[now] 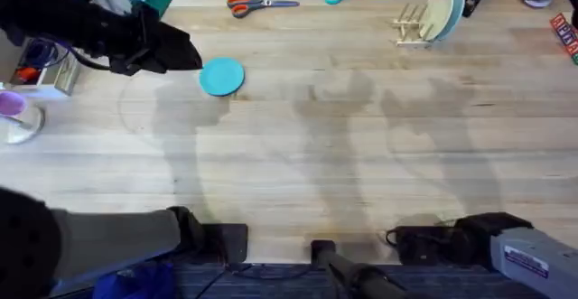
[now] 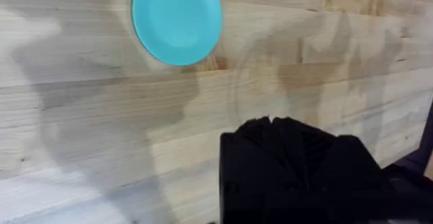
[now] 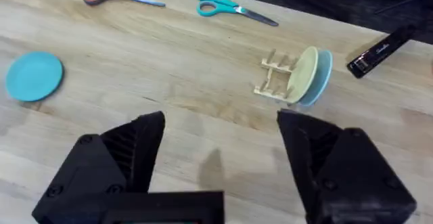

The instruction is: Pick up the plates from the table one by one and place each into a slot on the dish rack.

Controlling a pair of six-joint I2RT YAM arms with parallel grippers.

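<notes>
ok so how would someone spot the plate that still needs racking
Look at the far left part of the light wooden plank table. Lying flat there is a small round turquoise plastic plate. The pale yellow plate and the grey-blue plate stand in the small wooden peg dish rack.

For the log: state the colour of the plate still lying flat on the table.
Turquoise plate, clearest in the left wrist view.

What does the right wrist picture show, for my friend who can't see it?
A wooden table holds a small rack with a yellow plate and a blue-grey plate standing in it. A turquoise plate lies flat far off, two scissors beyond. The right gripper is open.
</notes>
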